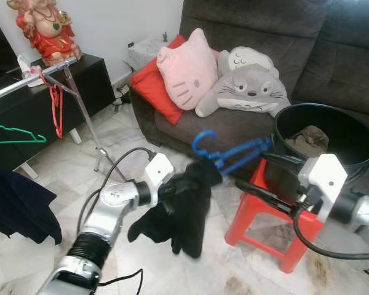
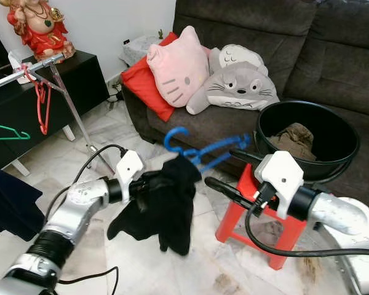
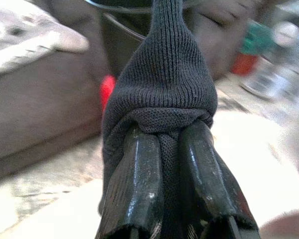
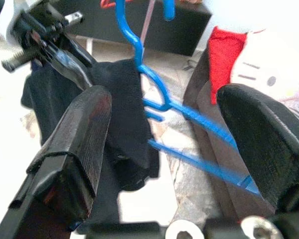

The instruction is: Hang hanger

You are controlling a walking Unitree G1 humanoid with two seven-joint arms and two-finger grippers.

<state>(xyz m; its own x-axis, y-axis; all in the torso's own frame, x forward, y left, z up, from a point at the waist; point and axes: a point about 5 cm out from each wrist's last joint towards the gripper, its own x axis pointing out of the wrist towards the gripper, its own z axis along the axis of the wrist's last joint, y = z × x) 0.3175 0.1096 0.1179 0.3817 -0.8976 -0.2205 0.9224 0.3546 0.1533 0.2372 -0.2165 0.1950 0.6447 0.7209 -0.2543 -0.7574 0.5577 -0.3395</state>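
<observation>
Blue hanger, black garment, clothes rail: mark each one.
blue hanger (image 1: 202,142), left eye view, on its hook.
black garment (image 1: 187,215), left eye view, on the hanging cloth.
clothes rail (image 1: 24,80), left eye view, on the horizontal bar.

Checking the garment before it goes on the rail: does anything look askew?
Yes. The black garment sits bunched at one end of the blue hanger, pinched by the left gripper; the hanger's other arm sticks out bare between the open right gripper fingers.

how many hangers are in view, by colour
blue hanger, with the black garment that the left claw grips: 1
red hanger, on the rack: 1
green hanger: 1
total: 3
</observation>
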